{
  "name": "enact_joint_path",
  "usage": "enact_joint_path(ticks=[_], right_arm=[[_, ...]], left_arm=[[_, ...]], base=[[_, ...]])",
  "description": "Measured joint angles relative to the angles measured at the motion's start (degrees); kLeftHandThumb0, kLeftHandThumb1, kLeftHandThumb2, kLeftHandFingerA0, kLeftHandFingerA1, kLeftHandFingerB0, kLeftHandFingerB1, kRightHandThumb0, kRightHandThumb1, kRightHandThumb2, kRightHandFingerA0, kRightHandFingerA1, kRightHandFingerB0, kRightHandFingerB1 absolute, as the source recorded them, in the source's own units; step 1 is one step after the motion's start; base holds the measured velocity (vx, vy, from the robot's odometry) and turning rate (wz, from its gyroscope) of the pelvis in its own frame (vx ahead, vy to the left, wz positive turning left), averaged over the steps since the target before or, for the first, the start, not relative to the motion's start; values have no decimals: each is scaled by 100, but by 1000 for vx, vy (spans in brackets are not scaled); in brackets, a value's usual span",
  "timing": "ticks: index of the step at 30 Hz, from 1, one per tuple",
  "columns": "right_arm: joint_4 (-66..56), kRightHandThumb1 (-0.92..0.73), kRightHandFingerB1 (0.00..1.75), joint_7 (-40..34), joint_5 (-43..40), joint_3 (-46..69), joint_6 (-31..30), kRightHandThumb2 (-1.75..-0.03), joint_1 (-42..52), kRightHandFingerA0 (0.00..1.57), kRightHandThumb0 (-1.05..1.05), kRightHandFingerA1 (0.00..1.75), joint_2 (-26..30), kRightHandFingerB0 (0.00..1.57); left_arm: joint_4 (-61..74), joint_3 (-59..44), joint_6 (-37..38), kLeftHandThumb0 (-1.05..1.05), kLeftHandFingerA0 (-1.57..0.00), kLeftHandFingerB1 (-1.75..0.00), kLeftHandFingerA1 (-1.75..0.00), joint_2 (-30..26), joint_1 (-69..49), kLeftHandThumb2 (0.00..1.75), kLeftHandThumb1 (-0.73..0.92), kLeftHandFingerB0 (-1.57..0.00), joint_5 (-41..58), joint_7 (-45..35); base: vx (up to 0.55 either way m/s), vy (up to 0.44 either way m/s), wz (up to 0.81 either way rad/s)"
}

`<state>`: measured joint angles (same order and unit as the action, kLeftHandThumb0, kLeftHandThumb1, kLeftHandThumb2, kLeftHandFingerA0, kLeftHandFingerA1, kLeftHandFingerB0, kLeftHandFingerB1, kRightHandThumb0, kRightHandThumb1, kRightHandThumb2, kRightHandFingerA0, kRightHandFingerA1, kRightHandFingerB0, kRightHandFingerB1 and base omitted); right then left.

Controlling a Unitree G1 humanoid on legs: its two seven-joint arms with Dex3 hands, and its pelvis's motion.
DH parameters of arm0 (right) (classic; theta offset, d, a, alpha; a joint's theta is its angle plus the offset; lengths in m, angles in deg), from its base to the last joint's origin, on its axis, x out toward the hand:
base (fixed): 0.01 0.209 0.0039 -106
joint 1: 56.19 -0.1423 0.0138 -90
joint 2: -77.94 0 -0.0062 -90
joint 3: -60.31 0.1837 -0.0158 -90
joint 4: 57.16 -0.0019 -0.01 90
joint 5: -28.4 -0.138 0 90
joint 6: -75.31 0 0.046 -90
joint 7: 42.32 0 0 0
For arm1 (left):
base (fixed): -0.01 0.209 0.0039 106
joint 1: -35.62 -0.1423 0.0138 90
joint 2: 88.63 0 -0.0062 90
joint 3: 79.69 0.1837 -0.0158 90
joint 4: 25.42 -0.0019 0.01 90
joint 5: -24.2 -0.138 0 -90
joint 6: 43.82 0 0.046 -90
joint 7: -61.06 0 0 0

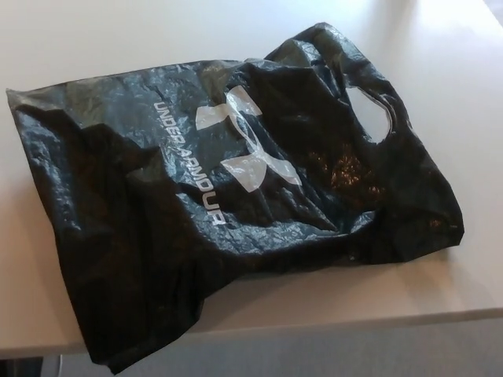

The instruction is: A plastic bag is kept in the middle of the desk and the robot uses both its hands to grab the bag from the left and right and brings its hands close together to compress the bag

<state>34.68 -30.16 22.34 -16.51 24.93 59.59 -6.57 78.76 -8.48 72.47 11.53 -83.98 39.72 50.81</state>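
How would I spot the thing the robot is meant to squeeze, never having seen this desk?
Find the pale desk. Sprawled across its middle, a corner drooping over the near edge, lies a crinkled black plastic bag. It alone sits there, marked by a white logo and a cut-out handle hole.
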Motion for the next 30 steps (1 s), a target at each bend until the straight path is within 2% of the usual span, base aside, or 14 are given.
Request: enact_joint_path(ticks=[1,4,5,6,7,8,12,13,22,23,24,26,27,30], right_arm=[[-13,-71,16,28,-13,-37,72,-88,151,0,-65,24,-3,0],[2,-71,18,112,-52,-172,277,-88,470,0,-66,24,-15,0],[16,-89,25,138,-66,-205,333,-66,532,2,-63,26,-18,1],[53,-65,31,176,-84,-256,425,-99,598,0,-70,29,-20,2],[67,-65,31,186,-87,-271,448,-99,607,0,-70,29,-21,2],[120,-84,20,221,-98,-326,547,-74,616,6,-58,15,-23,5],[183,-87,23,322,-128,-445,792,-73,624,6,-57,17,-25,6],[190,-67,32,346,-132,-468,861,-100,616,0,-68,28,-28,4],[203,-72,43,462,-300,-537,1395,-107,568,1,-67,41,-245,3],[196,-92,33,461,-290,-521,1411,-71,573,10,-66,33,-268,13],[183,-63,48,457,-264,-479,1434,-117,579,0,-34,49,-302,0],[158,-64,48,456,-239,-439,1454,-117,591,0,-33,49,-332,0],[155,-64,47,456,-234,-428,1460,-117,594,0,-33,49,-340,0],[161,-64,47,449,-175,-358,1512,-117,572,0,-33,48,-395,0]], left_arm=[[-12,37,83,-73,-9,-37,-43,60,-133,102,75,-6,23,-45],[-93,140,332,-75,-12,-33,-47,203,-460,107,75,0,68,-159],[-128,174,400,-69,-6,-32,-45,239,-542,111,75,0,75,-192],[-199,221,511,-77,-13,-29,-47,296,-654,110,77,0,82,-241],[-224,231,542,-77,-13,-29,-47,314,-681,110,77,0,82,-254],[-329,269,664,-76,-14,-29,-47,366,-770,111,78,0,83,-303],[-540,358,966,-74,-15,-34,-47,432,-894,108,74,0,85,-425],[-596,381,1047,-73,-9,-37,-41,450,-898,100,74,-6,86,-456],[-882,486,1670,-80,-11,-33,-46,334,-627,105,69,0,320,-841],[-918,478,1711,-79,-15,-36,-47,310,-591,104,67,0,343,-875],[-971,466,1771,-70,-10,-38,-47,273,-545,103,63,0,380,-931],[-1060,458,1859,-70,-10,-37,-47,200,-480,103,64,0,440,-1026],[-1094,454,1885,-36,0,-48,-48,179,-457,109,51,0,461,-1057],[-1229,421,2027,-36,0,-48,-48,140,-373,108,51,0,509,-1141]], base=[[0,0,0],[0,0,0],[0,0,0],[0,0,0],[0,0,0],[0,0,0],[0,0,0],[0,0,0],[0,0,0],[0,0,0],[0,0,0],[0,0,0],[0,0,0],[0,0,0]])
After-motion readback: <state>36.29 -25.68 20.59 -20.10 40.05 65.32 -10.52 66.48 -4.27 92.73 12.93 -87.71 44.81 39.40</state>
